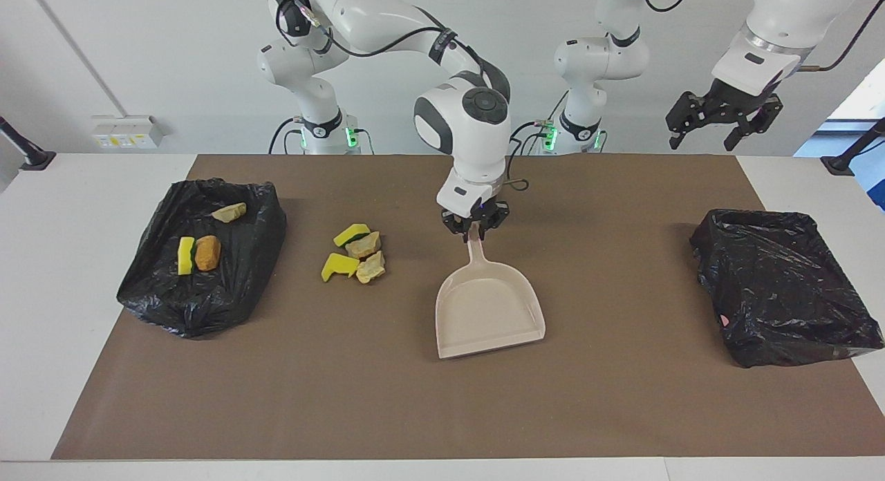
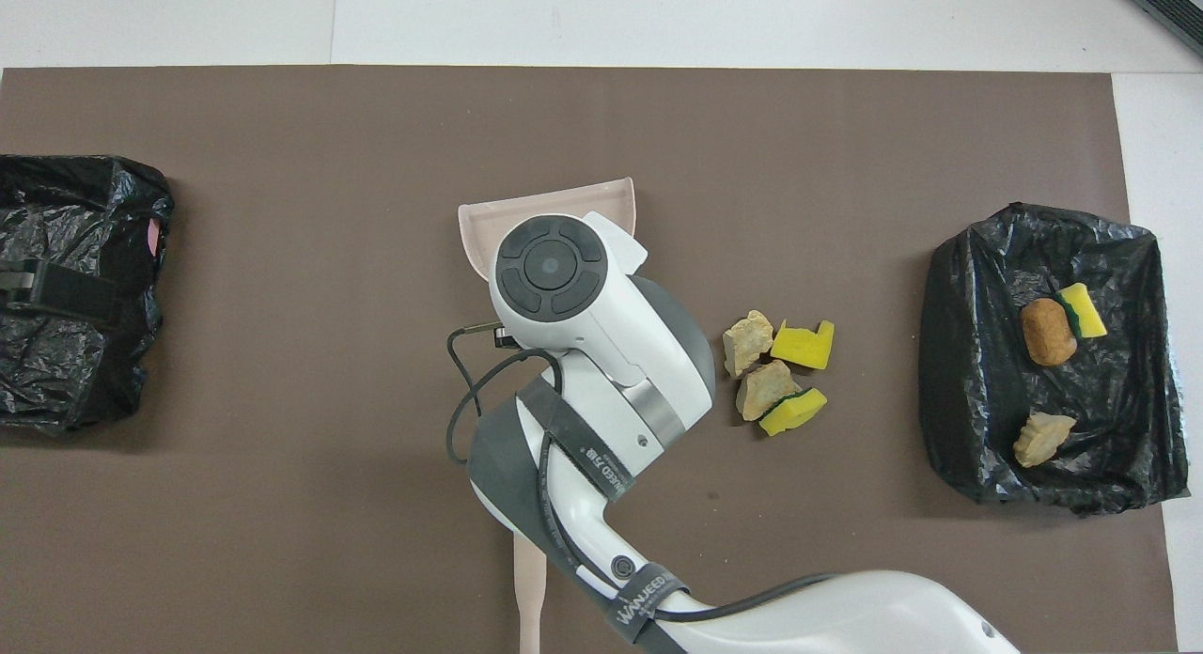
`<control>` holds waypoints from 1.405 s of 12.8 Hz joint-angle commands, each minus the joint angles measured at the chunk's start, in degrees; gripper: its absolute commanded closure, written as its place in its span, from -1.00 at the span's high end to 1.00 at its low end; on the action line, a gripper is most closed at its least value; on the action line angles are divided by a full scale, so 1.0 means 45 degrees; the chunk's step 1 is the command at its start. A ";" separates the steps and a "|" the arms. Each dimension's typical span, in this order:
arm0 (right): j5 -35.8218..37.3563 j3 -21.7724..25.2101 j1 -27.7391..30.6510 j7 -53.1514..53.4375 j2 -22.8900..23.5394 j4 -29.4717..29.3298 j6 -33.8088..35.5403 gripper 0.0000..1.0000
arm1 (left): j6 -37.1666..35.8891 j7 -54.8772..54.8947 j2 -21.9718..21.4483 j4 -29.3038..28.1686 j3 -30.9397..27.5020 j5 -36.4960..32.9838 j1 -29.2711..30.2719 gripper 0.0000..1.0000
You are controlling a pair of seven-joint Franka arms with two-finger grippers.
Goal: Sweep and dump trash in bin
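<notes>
Right gripper (image 1: 475, 233) clamps the dustpan (image 1: 488, 308) handle at mid-bench; left gripper (image 1: 723, 126) waits, spread, empty. Trash (image 1: 353, 253), four loose pieces beside the bin (image 1: 200, 260), seems light, soft, best swept.

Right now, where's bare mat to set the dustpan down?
Bare mat lies between the dustpan and the empty bin bag, and along the mat's edge farthest from the robots. Crowded: loose trash beside the filled bin bag. The right gripper grips the handle.
</notes>
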State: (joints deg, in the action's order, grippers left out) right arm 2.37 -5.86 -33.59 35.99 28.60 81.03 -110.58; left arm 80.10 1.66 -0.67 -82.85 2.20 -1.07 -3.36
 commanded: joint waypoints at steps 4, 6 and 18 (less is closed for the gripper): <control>-0.0370 0.0053 -0.0466 0.1652 0.1125 -0.1151 -0.0737 -1.00 | 0.0345 0.0217 -0.0241 -0.0338 0.0000 -0.0036 -0.0035 1.00; -0.0409 0.0053 -0.0427 0.1651 0.1144 -0.0783 -0.1709 -1.00 | 0.0384 0.0450 -0.0241 -0.0338 0.0000 -0.0036 -0.0055 1.00; -0.0448 0.0053 -0.0290 0.1475 0.0852 0.0002 -0.2789 1.00 | 0.1360 0.0628 0.0324 -0.0514 -0.0019 -0.0075 -0.0679 1.00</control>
State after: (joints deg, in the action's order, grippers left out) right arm 1.54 -5.40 -35.47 43.05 34.17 80.00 -122.08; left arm 84.47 3.91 0.55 -83.95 2.77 -1.03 -5.27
